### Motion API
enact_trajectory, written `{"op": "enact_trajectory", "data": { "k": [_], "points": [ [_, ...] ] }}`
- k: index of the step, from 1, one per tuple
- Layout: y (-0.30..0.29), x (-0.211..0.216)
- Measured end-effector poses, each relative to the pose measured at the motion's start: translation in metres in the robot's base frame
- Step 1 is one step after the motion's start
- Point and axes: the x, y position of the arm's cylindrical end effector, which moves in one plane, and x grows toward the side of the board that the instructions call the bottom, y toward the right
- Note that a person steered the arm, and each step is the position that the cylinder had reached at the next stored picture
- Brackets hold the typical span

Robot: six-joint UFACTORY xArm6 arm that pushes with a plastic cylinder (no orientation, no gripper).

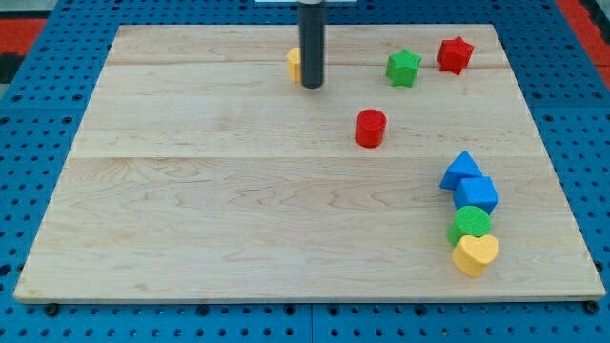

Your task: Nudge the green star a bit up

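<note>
The green star (403, 68) lies near the view's top right, just left of a red star (456, 54). My tip (312, 85) stands on the board at the view's top centre, well to the left of the green star and apart from it. A yellow block (294, 63) sits right behind the rod, mostly hidden, so its shape cannot be made out.
A red cylinder (371, 128) stands below and left of the green star. At the view's lower right a blue triangle (461, 170), a blue block (476, 194), a green cylinder (471, 224) and a yellow heart (475, 253) are packed in a column. The wooden board (191, 191) lies on a blue pegboard.
</note>
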Motion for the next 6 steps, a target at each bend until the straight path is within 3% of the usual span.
{"op": "enact_trajectory", "data": {
  "k": [2,3,6],
  "points": [
    [0.095,0.042],
    [0.124,0.031],
    [0.082,-0.038]
  ]
}}
